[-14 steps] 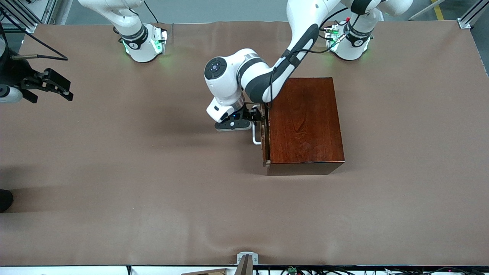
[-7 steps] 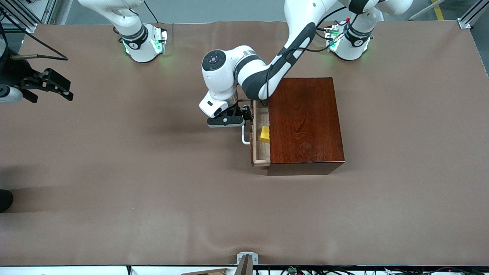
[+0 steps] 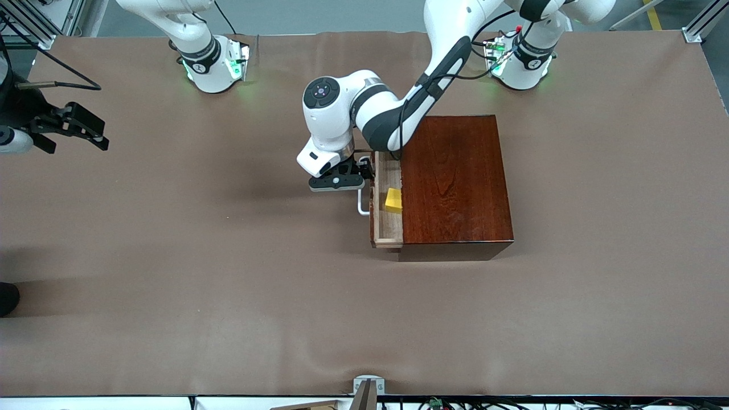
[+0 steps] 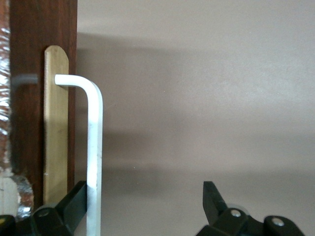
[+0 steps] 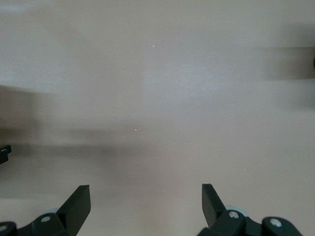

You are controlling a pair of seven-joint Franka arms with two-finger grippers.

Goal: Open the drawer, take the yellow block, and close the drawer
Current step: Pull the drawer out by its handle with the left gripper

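The drawer (image 3: 389, 225) stands partly pulled out of the dark mahogany box (image 3: 455, 182), its pale wood interior showing. The yellow block (image 3: 393, 200) lies inside the drawer, against the box's edge. My left gripper (image 3: 367, 171) is at the white handle (image 3: 360, 205), at the handle's end farther from the front camera. In the left wrist view the gripper (image 4: 142, 189) is open, and the handle (image 4: 93, 147) runs just inside one finger (image 4: 74, 199), touching it. My right gripper (image 3: 97, 132) waits open and empty at the right arm's end of the table; its wrist view (image 5: 146, 189) shows only bare table.
The brown table cover (image 3: 228, 273) stretches around the box. The two arm bases (image 3: 213, 68) (image 3: 521, 65) stand along the table's edge farthest from the front camera. A small metal bracket (image 3: 367, 387) sits at the table's edge nearest that camera.
The drawer has slid out of the box with my left gripper hooked on its handle. The yellow block has come into view. The right arm has not moved.
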